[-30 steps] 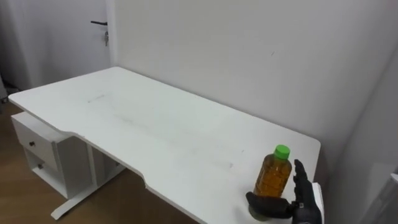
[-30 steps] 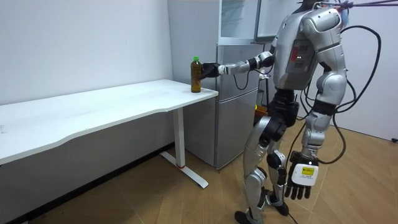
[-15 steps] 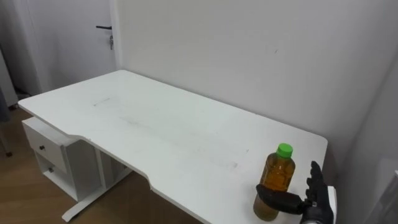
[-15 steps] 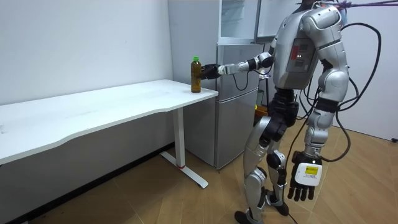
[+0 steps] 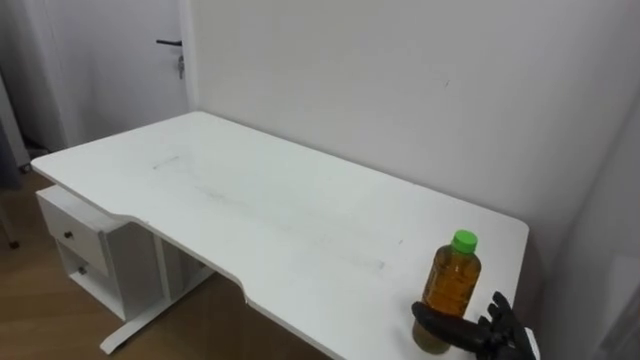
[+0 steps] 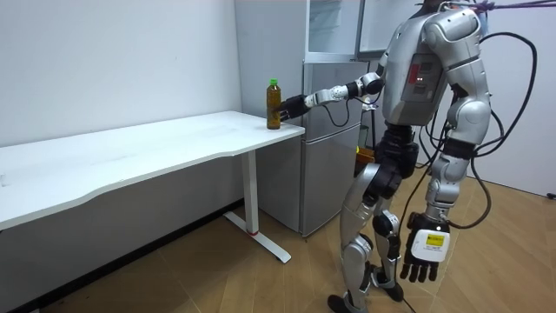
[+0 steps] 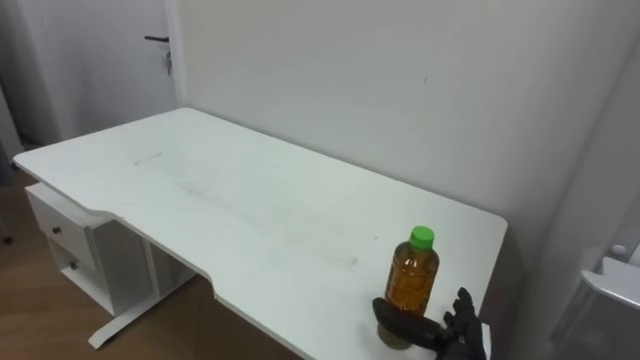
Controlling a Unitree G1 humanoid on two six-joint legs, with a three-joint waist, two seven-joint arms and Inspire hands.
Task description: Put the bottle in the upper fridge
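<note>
Left eye view, lower right: bottle (image 5: 452,290) upright on the white surface (image 5: 250,200), close to its right end and front edge. Filled nearly to the neck with amber liquid, closed by a green cap. Base showing below the dark thumb of the right hand (image 5: 485,335), curled across the front low down. Fingers (image 5: 500,315) open, standing off the bottle's right side, partly cut off by the lower edge of the frame. Grip still open round the bottle's lower part. Any label too small to read.

Drawer unit (image 5: 75,245) under the far left end of the surface: two drawer fronts with dark knobs, contents hidden. Door handle (image 5: 170,43) in the far corner behind.

Room view: standing off the end of the surface, right arm stretched out level to the bottle, bottle standing at the corner. Grey fridge (image 6: 330,156) just beyond that end, behind the arm. Upper fridge (image 6: 334,26) above it with its door open, top cut off, inside hard to make out. Left hand (image 6: 420,252) hanging low beside the leg, fingers loose and nearly straight, holding nothing.
</note>
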